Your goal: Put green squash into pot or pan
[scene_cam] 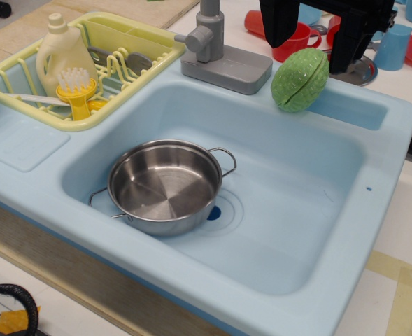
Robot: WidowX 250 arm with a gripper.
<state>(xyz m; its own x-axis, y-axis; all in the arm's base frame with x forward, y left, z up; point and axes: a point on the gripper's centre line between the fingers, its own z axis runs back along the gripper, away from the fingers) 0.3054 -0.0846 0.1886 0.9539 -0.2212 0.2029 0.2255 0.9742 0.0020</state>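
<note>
The green squash (300,80) is a light green ridged oval with a groove. It rests tilted on the back rim of the light blue toy sink (303,210), right of the faucet. My black gripper (309,56) hangs over it from the top edge, open, with one finger on each side of the squash's top. I cannot tell whether the fingers touch it. The shiny steel pot (165,185) with two wire loop handles stands empty in the left of the basin, below and left of the squash.
A grey faucet (216,45) stands at the back rim, left of the squash. A yellow dish rack (115,63) at back left holds a cream bottle (60,52) and a yellow brush (76,87). Red cups (296,38) and a blue cup (391,45) stand behind the gripper.
</note>
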